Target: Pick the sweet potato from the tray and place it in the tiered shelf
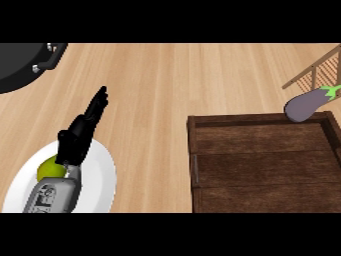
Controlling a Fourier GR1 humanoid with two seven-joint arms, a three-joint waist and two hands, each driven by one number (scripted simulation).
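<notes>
1. A black pan sits at the far left corner of the light wooden worktop, partly cut off by the view's edge, with a handle fitting showing on its right rim.
2. Lower left, a white plate lies on the worktop; a yellow-green fruit rests on it, partly hidden by the arm.
3. The left hand reaches up over the plate from the lower edge, its black fingers straight and stretched toward the far side, holding nothing.
4. Right of centre stands a dark wooden tray with raised walls; only bare boards show inside it.
5. The purple sweet potato with a green stem cap, looking like an eggplant, lies at the tray's far right corner, over its back wall and just below the shelf.
6. A slatted wooden tiered shelf shows at the upper right corner.
7. The right hand is out of view.
</notes>
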